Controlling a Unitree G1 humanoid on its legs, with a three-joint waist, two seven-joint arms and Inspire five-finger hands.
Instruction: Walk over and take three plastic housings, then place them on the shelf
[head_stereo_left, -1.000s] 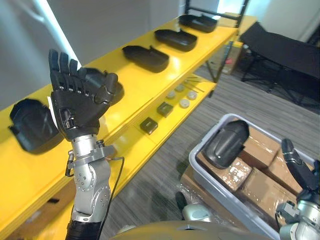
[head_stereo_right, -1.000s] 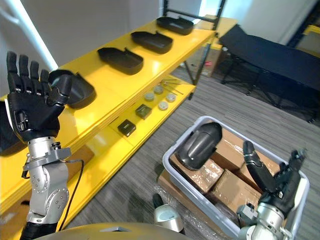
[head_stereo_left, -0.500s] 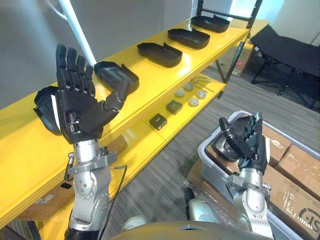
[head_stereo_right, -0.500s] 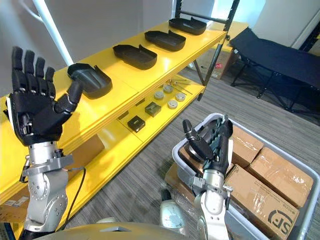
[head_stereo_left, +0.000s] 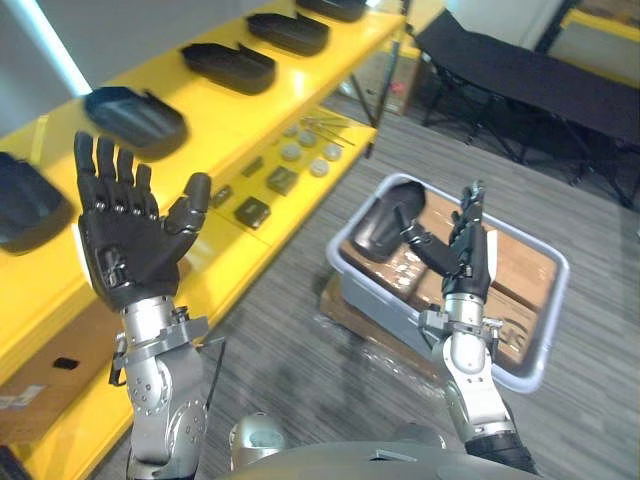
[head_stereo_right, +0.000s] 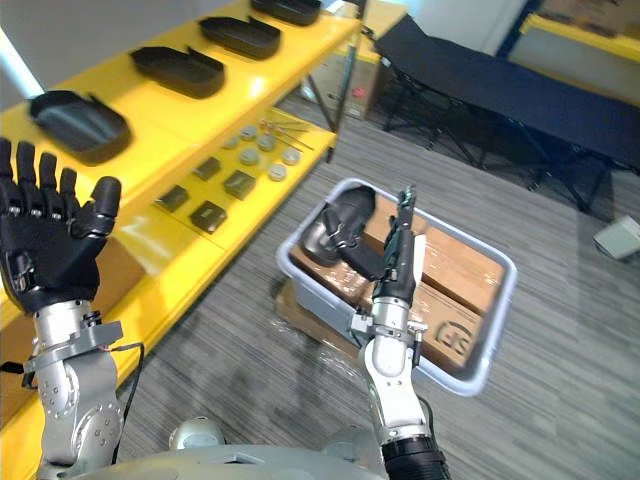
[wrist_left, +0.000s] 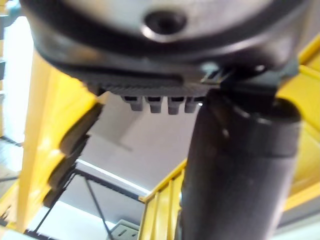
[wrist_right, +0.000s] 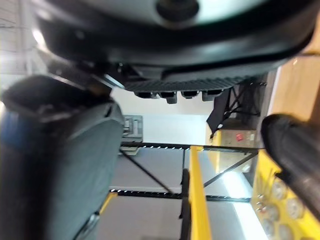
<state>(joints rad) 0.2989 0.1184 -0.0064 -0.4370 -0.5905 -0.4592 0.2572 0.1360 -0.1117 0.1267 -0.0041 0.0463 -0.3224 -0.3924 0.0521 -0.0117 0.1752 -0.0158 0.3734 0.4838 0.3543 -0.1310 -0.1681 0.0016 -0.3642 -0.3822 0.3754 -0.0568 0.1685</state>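
"What has changed?"

"The head camera has swung to look down more steeply on the grey plastic bin (head_stereo_left: 548, 300). The right hand (head_stereo_left: 466, 255), low at the view's edge a second ago, now stands upright over the bin's near side. Its fingers are straight, its thumb is spread, and it holds nothing."

"And the other?"

"The left hand (head_stereo_left: 125, 255) is raised on the bin's shelf side, well apart from it, fingers straight and empty too."

"Where is the next piece?"

"One dark, glossy, dome-backed plastic housing (head_stereo_left: 383, 222) lies in the bin against the wall facing the long glossy yellow shelf (head_stereo_left: 215, 110). Its long axis runs along that wall. From the right hand it lies ahead and leftward, on the thumb side, so that hand is clearly the nearer."

"How will it handle?"

"The shell is smooth and rounded, so probably slippery, and its rim looks the better hold. Flat brown taped cardboard boxes (head_stereo_left: 520, 265) sit beside it in the bin. More black tray-like housings (head_stereo_left: 135, 118) rest on the shelf, well apart from the bin."
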